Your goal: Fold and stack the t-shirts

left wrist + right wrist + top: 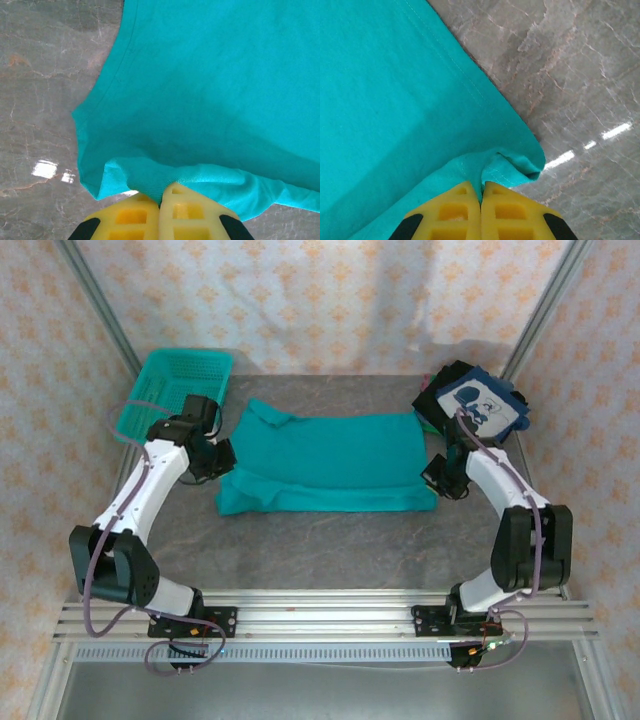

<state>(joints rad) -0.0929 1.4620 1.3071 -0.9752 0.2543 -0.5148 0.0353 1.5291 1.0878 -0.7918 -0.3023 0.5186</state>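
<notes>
The teal t-shirt lies across the middle of the grey marbled bench in the top view. It is partly folded, with a narrower band of cloth along its lower edge and a collar or sleeve bump at its upper left.

The left pincer sits at the shirt's left edge, and the right pincer at its right edge, so the garment spans the gap between the two arms.

In the left wrist view, the left pincer has its yellow fingers pressed together at the bottom centre of the frame, with a bunched fold of the teal t-shirt nipped between the tips. Bare bench shows on the left of that frame.

In the right wrist view, the right pincer is likewise closed tight at the bottom centre, pinching a rolled corner of the teal t-shirt. Bare bench fills the upper right.

A stack of folded dark t-shirts rests at the upper right of the bench, just beyond the teal shirt's right end. The top one shows a white and blue graphic.

A teal mesh basket stands at the upper left of the bench, behind the left arm.
</notes>
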